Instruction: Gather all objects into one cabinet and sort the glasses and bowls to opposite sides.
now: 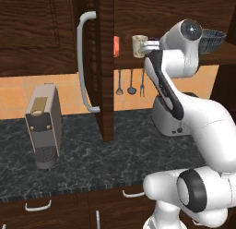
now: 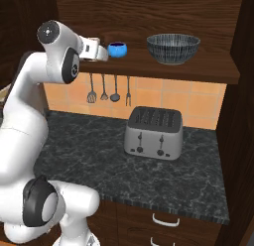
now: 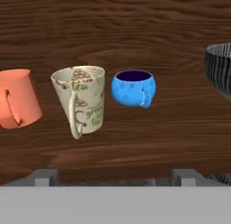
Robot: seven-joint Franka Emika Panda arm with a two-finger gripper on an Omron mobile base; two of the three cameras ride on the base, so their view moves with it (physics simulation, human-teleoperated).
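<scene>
Our gripper (image 3: 115, 175) stands wide apart with nothing between its fingertips, backed just off the cabinet shelf (image 3: 135, 142). Ahead of it the cream cup (image 3: 81, 99) stands upright, orange tumbler (image 3: 17, 103) left, blue mug (image 3: 133, 87) and grey bowl (image 3: 220, 74) right.

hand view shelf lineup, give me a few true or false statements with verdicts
1. The cream mug stands between the salmon-orange cup and the blue mug. True.
2. The cream mug lies on its side. False: it stands upright, handle toward the camera.
3. The dark grey bowl sits on the shelf above the toaster. True.
4. The fingers are shut on the blue mug. False: they stand wide apart, holding nothing.
5. The coffee machine sits inside the cabinet. False: it stands on the counter left of the open door.
</scene>
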